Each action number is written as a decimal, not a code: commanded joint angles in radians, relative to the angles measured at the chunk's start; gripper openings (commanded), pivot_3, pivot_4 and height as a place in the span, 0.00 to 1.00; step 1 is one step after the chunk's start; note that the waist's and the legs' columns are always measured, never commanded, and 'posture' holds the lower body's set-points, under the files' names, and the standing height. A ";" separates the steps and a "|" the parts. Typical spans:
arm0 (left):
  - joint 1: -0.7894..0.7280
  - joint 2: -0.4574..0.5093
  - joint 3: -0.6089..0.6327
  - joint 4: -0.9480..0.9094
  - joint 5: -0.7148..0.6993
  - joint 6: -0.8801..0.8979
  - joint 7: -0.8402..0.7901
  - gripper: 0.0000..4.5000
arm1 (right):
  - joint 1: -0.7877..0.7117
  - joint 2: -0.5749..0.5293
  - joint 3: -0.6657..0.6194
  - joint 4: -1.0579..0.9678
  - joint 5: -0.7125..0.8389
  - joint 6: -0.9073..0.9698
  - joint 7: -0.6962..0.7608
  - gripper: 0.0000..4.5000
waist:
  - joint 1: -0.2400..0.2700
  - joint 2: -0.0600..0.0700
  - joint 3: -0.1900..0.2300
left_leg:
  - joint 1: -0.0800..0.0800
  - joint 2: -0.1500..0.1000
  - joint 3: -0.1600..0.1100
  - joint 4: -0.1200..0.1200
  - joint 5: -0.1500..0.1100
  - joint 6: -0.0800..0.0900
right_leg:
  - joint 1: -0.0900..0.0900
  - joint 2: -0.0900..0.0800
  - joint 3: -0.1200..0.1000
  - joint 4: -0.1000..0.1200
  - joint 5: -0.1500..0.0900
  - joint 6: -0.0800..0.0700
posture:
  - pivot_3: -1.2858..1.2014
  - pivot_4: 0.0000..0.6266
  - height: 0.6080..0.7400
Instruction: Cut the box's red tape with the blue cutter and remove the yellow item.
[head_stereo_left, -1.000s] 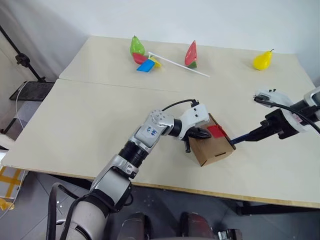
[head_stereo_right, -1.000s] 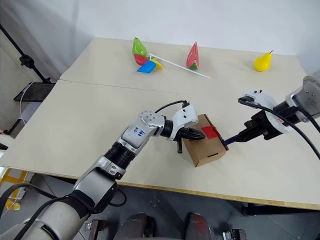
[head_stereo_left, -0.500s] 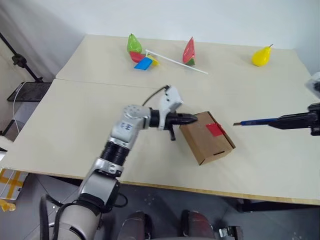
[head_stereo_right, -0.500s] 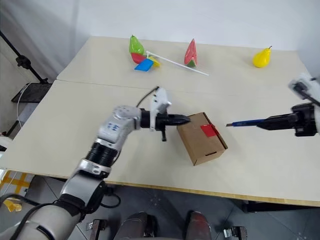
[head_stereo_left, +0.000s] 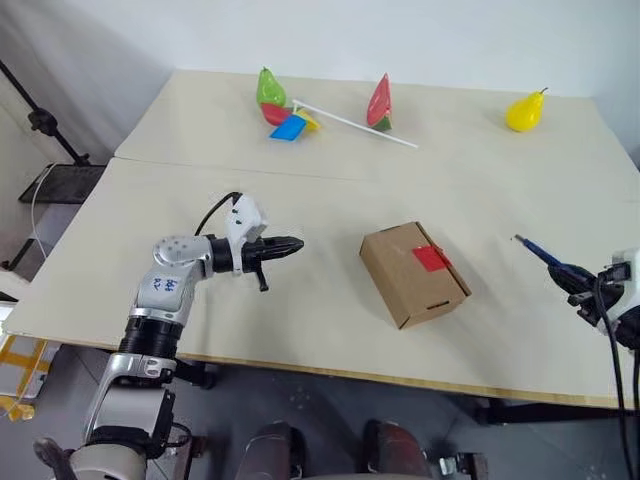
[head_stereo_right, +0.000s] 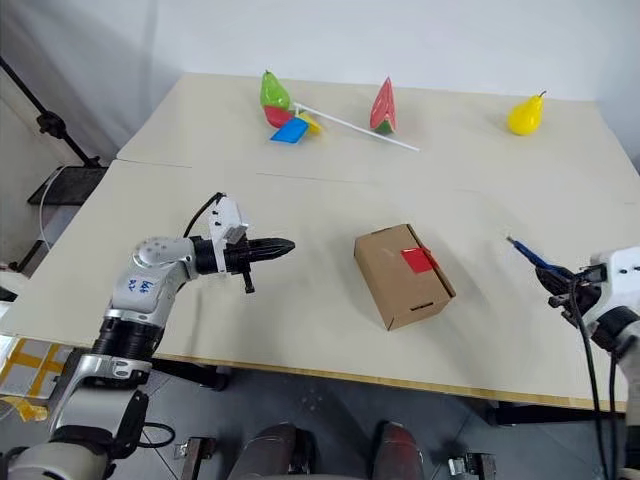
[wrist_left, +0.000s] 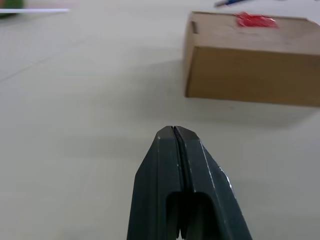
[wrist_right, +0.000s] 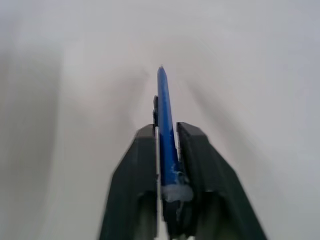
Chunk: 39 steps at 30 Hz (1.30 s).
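The brown box (head_stereo_left: 413, 272) sits on the table with its flaps closed and the red tape (head_stereo_left: 431, 258) across its top seam. My left gripper (head_stereo_left: 296, 243) is shut and holds nothing. It hovers level, well to the left of the box, pointing at it; its shut fingers (wrist_left: 187, 150) face the box's side (wrist_left: 250, 75). At the far right near the table edge, my right gripper (head_stereo_left: 578, 282) is shut on the blue cutter (head_stereo_left: 540, 252). The cutter (wrist_right: 164, 105) sticks out past the fingertips, well apart from the box. The yellow item is in plain view.
At the back of the table lie a green pear toy (head_stereo_left: 267, 87), a pinwheel with a blue blade (head_stereo_left: 290, 128) on a white stick, a red watermelon slice (head_stereo_left: 381, 103) and a yellow pear toy (head_stereo_left: 525, 112). A seam (head_stereo_left: 330, 178) crosses the tabletop.
My left gripper has drawn back from the box's left side, leftward. My right gripper has swung right and down, taking the cutter's tip away from the box.
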 joint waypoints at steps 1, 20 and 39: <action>0.018 0.002 0.030 -0.045 -0.020 -0.023 0.027 0.00 | 0.025 0.038 -0.039 -0.015 0.011 -0.057 -0.020 0.47 | -0.003 0.000 0.000 | 0.001 0.000 0.001 0.000 0.000 0.000 | 0.000 0.000 0.001 0.001 0.000 0.000 | 0.52 0.24 1.00; 0.109 -0.098 -0.105 -0.256 -0.004 0.286 0.176 0.00 | -0.109 0.011 0.312 -0.221 -0.171 -0.103 -0.070 0.42 | -0.024 -0.003 0.001 | 0.010 0.002 0.005 -0.002 0.000 0.000 | 0.003 -0.001 0.007 0.005 0.000 -0.001 | 0.52 0.24 1.00; 0.065 -0.223 -0.214 -0.237 0.020 0.315 0.215 0.00 | -0.116 0.208 0.584 -0.329 -0.212 0.048 -0.004 0.01 | -0.028 -0.002 0.001 | 0.010 0.003 0.004 -0.003 0.000 0.000 | 0.003 0.001 0.008 0.006 -0.001 -0.001 | 0.52 0.24 1.00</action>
